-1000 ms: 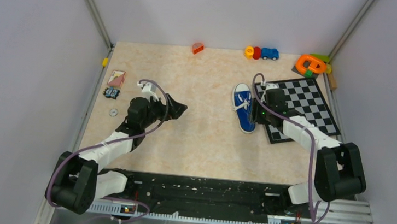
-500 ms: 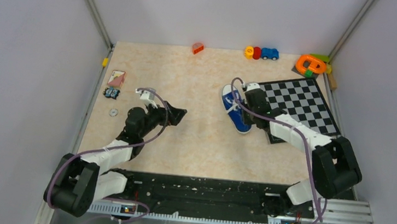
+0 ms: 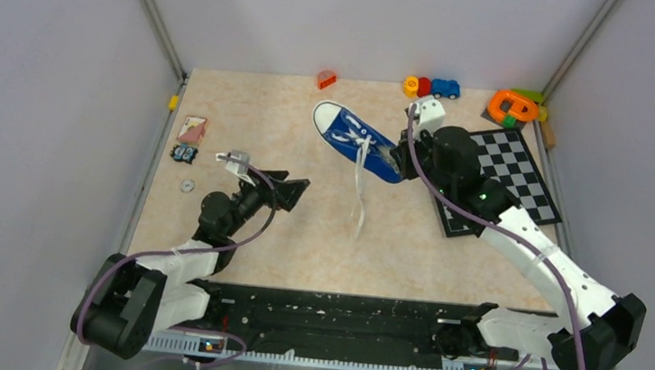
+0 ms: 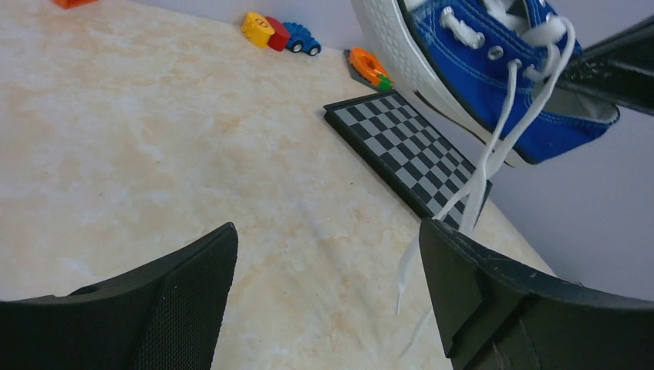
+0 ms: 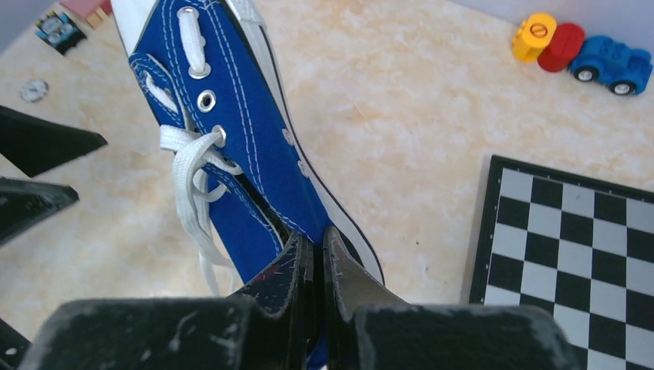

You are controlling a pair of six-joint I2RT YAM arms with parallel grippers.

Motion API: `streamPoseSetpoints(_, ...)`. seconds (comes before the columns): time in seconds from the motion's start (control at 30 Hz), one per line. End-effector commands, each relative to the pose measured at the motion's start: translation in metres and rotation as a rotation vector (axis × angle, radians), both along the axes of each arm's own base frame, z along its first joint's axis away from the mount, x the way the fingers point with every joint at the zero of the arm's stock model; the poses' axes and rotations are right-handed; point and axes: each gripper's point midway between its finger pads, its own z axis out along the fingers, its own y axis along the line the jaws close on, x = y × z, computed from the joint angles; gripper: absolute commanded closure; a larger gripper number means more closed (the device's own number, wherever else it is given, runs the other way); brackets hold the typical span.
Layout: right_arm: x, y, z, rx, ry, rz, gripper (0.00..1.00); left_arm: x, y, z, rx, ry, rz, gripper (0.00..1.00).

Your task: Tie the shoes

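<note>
Pinched aloft by its heel edge in the right gripper, the blue sneaker could be dropped; its dangling laces could be missed by the left gripper's spread jaws.

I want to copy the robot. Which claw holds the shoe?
The right gripper, shut on the blue shoe; the left gripper hangs open and empty.

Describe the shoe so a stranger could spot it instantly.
Start at the checkerboard on the right. Just left of it, the right tool pinches a blue sneaker at its heel end. Unlike the small toys behind, it dangles long white laces.
</note>
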Motion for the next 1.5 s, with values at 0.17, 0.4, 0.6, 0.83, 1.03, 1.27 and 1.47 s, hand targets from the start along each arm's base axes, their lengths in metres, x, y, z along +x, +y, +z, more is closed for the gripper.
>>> streamPoseSetpoints(0.17, -0.029, 0.026, 0.117, 0.265, -0.183, 0.179, 1.0, -0.041, -0.034, 0.049, -0.027, -0.333, -0.169, 0.08)
streamPoseSetpoints(0.4, -0.047, 0.038, 0.146, 0.333, -0.213, 0.294, 1.0, -0.043, -0.056, 0.066, 0.006, -0.376, -0.219, 0.07)
streamPoseSetpoints(0.6, -0.051, 0.041, 0.163, 0.387, -0.235, 0.312, 1.0, -0.039, -0.072, 0.083, 0.066, -0.403, -0.24, 0.08)
streamPoseSetpoints(0.83, -0.054, 0.04, 0.178, 0.426, -0.249, 0.312, 1.0, -0.047, -0.099, 0.086, 0.06, -0.422, -0.338, 0.12)
streamPoseSetpoints(1.03, -0.057, 0.039, 0.184, 0.435, -0.25, 0.318, 1.0, -0.051, -0.123, 0.081, 0.056, -0.421, -0.41, 0.27)
streamPoseSetpoints(1.27, -0.062, 0.036, 0.184, 0.46, -0.239, 0.312, 1.0, -0.034, -0.134, 0.074, 0.067, -0.396, -0.385, 0.48)
streamPoseSetpoints(1.47, -0.052, 0.022, 0.17, 0.457, -0.196, 0.194, 1.0, -0.033, -0.142, 0.073, 0.075, -0.382, -0.413, 1.0)
